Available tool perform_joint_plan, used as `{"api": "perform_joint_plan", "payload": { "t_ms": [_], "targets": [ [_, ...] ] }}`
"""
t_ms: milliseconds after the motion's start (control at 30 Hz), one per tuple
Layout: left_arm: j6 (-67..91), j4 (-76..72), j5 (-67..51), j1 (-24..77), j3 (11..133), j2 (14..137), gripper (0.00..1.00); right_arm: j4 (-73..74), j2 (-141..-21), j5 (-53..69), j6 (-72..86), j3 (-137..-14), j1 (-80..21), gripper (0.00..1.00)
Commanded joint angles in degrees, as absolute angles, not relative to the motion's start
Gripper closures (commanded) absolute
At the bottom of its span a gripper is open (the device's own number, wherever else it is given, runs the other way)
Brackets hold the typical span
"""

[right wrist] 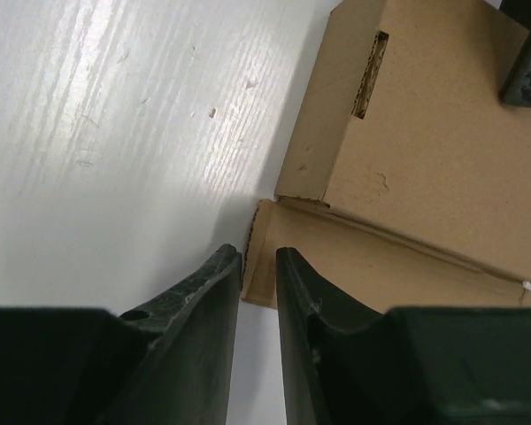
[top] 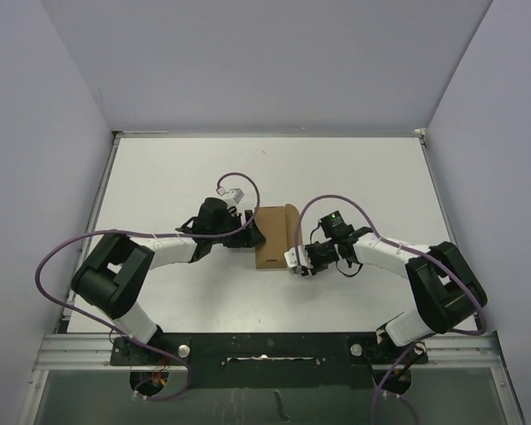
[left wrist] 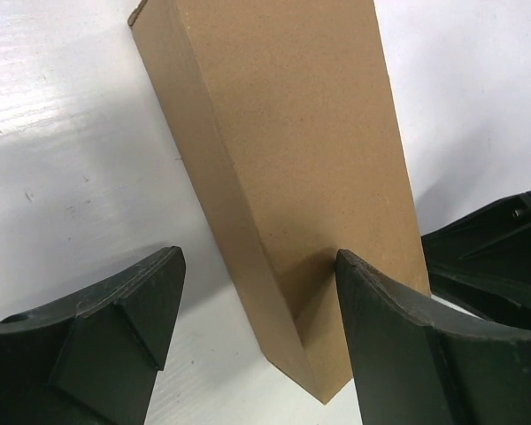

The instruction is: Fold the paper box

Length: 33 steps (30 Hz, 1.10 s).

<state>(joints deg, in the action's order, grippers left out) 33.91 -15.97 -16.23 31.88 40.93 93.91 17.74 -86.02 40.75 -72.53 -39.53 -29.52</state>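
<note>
The paper box [top: 274,237] is a plain brown cardboard box lying flat at the table's middle. My left gripper [top: 250,232] is at its left side, open. In the left wrist view the box [left wrist: 283,133] runs away from the gripper [left wrist: 257,297], and the right finger [left wrist: 389,328] touches its top face. My right gripper [top: 297,260] is at the box's near right corner. In the right wrist view its fingers [right wrist: 257,279] stand almost together, with the corner of a side flap [right wrist: 264,257] in the narrow gap. A slit [right wrist: 370,75] shows in the box top.
White table [top: 177,186] with grey walls on three sides. The metal rail [top: 265,347] with the arm bases runs along the near edge. Purple cables loop above both arms.
</note>
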Motion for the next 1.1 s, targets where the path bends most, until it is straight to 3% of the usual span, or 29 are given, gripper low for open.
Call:
{"api": "perform_joint_plan", "payload": {
  "t_ms": [0,400,1067],
  "targets": [
    [32.5,-15.9,-17.2,31.6,43.5,95.4,0.33,17.5,-84.1,42.8,-71.3,-41.6,-28.8,0.76],
    [31.8,-15.5,-18.5,31.6,44.4,96.1,0.34,18.0,-84.3,43.6,-66.5,-43.3,-28.9,0.95],
    [28.8,-13.8,-21.3,30.8,46.5,97.3,0.36,26.8,-90.1,45.2,-60.7,-50.6,-27.9,0.98]
  ]
}}
